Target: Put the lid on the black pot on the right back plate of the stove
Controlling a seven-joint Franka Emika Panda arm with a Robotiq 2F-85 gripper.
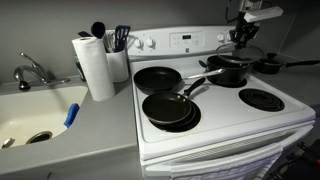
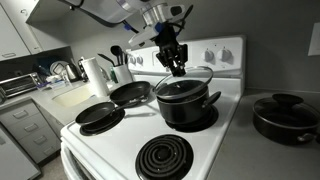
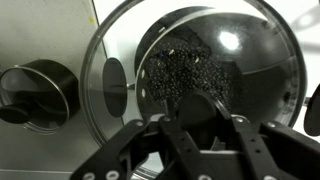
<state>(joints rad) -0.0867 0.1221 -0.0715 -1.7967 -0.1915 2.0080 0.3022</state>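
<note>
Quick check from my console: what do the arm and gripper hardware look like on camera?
The arm has smooth, rounded links in white to light grey. The gripper is black throughout: a blocky body ending in two fingers built from flat, jointed bars, matte black in the wrist view. A dark cable can be made out along the arm at this resolution.

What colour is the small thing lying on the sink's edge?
Blue; the item on the sink rim shows best in an exterior view.

Dim, low-res ext. views — wrist pic soft, glare on lid (image 3: 190, 70), fingers (image 3: 125, 155) blurred.
</note>
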